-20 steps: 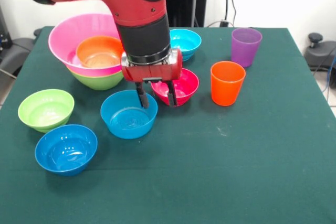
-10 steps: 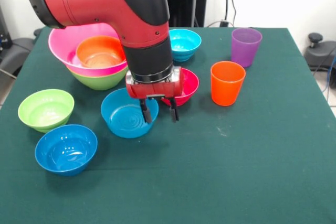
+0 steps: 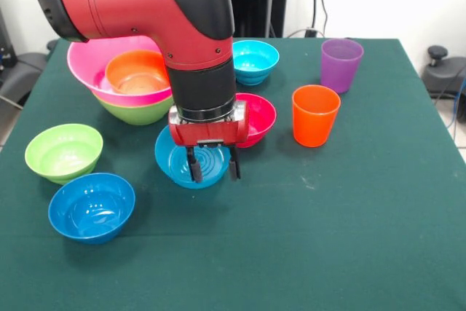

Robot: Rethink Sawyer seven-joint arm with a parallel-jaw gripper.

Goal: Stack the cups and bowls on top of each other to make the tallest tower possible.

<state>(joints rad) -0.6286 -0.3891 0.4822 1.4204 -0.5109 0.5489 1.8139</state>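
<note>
- Where the red and black arm comes down over the green worktop [image 3: 349, 238], its gripper [image 3: 213, 167] straddles the right rim of a cyan bowl [image 3: 182, 162]: one finger inside, one outside, jaws open.
- That bowl sits tipped, its inside turned toward the camera.
- The tower [image 3: 131, 81] stands far left: lime bowl under pink, an orange bowl inside.
- A magenta-red bowl [image 3: 258, 116] lies just behind the gripper, another cyan bowl [image 3: 256, 60] farther back.
- Orange cup [image 3: 315, 115] and purple cup [image 3: 341, 64] stand upright, right.
- Lime bowl [image 3: 63, 152] and blue bowl [image 3: 92, 207] sit near left.
</note>
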